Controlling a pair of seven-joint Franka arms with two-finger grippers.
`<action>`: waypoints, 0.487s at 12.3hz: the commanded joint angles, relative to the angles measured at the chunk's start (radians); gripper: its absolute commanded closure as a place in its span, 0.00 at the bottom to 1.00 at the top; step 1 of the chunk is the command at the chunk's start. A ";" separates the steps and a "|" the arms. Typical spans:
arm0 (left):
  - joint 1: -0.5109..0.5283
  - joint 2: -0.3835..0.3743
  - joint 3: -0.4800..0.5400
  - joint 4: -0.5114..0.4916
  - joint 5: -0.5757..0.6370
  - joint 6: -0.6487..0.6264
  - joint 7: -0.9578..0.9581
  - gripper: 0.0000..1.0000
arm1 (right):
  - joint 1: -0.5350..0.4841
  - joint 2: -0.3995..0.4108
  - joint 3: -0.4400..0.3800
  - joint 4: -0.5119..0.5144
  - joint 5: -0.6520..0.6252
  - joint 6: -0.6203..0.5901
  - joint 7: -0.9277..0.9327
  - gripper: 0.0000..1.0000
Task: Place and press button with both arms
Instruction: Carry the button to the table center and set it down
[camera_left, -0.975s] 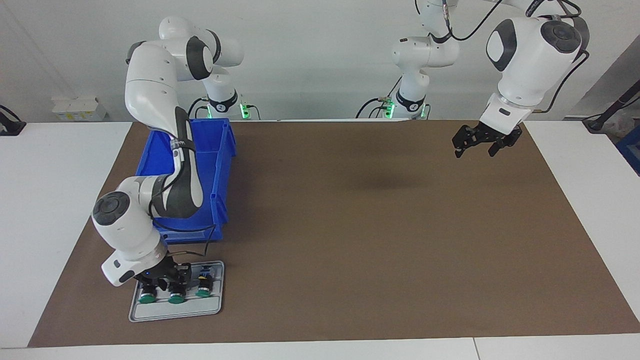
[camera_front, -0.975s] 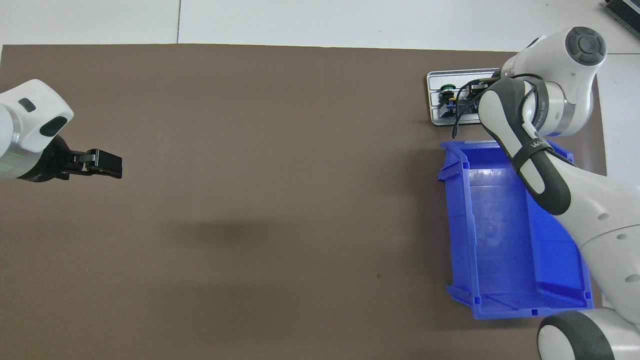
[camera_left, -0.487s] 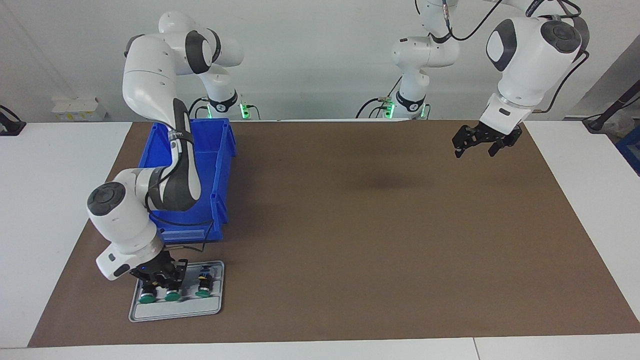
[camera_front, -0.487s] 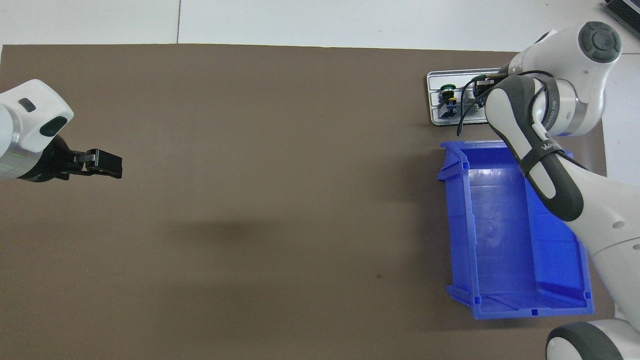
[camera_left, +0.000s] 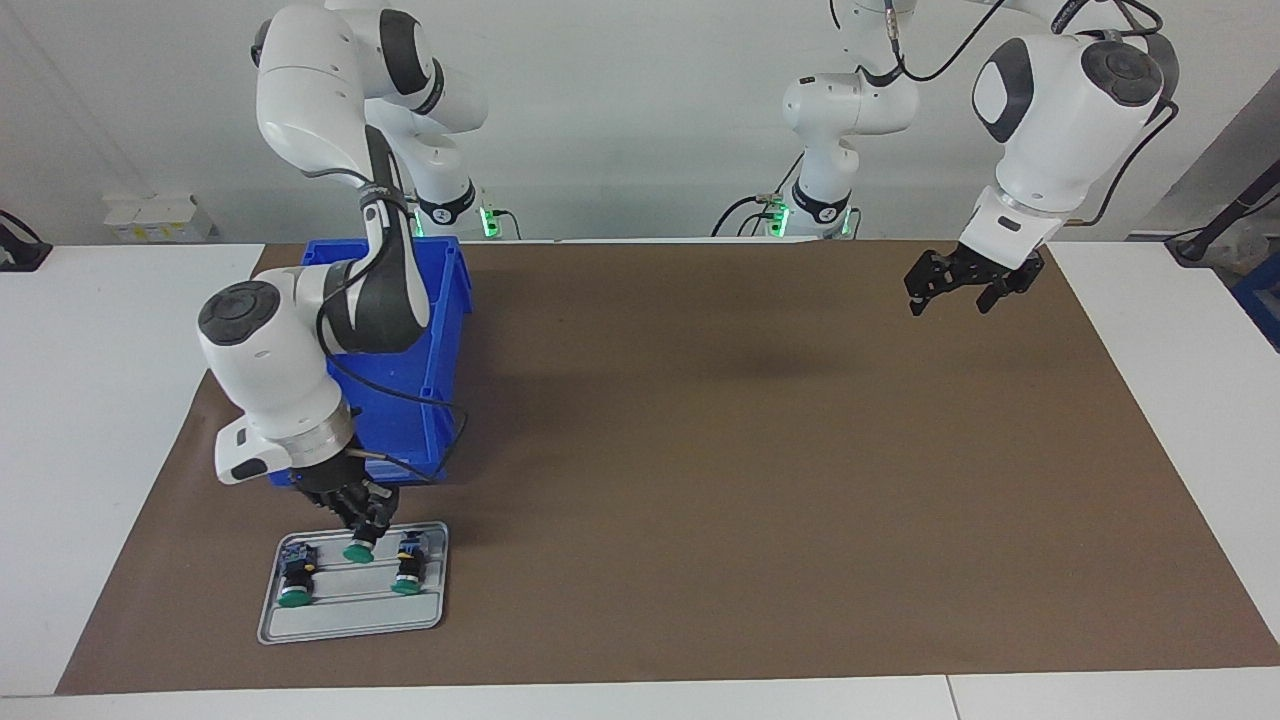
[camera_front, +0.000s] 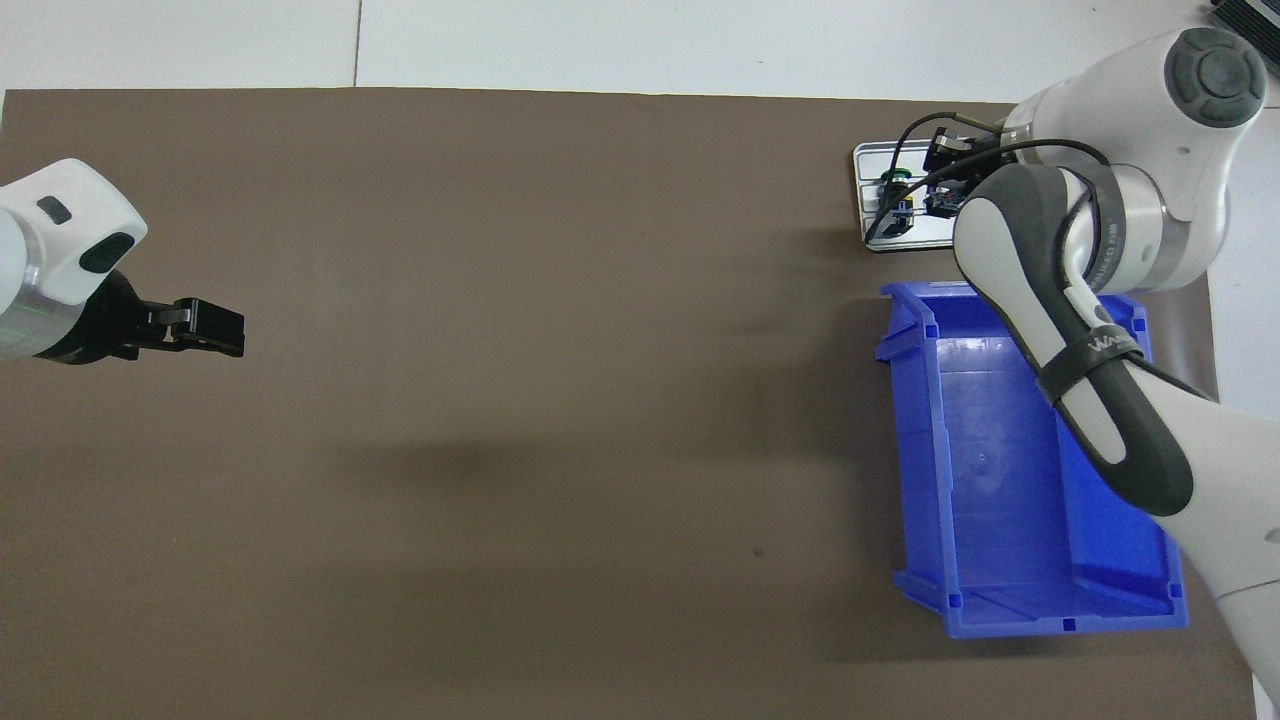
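A plain white wall (camera_left: 620, 120) rises past a white table (camera_left: 90, 400) under a brown mat (camera_left: 760, 480).

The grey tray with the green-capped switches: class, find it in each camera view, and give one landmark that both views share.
Facing view: the grey metal tray lies near the bottom, toward the picture's left, below the blue plastic bin.
Overhead view: the tray lies near the top right, above the bin.
Shared landmark: the blue bin beside it.

Look at the button (camera_left: 359, 550): it hangs green cap down, its black body pinched in the right gripper (camera_left: 365, 533), just above the grey tray (camera_left: 350, 625). You see it between the two matching switches lying in that tray.
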 joint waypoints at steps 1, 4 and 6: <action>0.012 -0.026 -0.009 -0.023 0.017 0.005 0.005 0.00 | 0.101 -0.045 -0.001 -0.038 -0.111 -0.039 0.323 1.00; 0.012 -0.026 -0.009 -0.023 0.017 0.005 0.005 0.00 | 0.226 -0.051 0.001 -0.031 -0.158 -0.051 0.705 1.00; 0.012 -0.026 -0.009 -0.023 0.017 0.005 0.005 0.00 | 0.295 -0.051 0.008 -0.018 -0.147 -0.060 0.953 1.00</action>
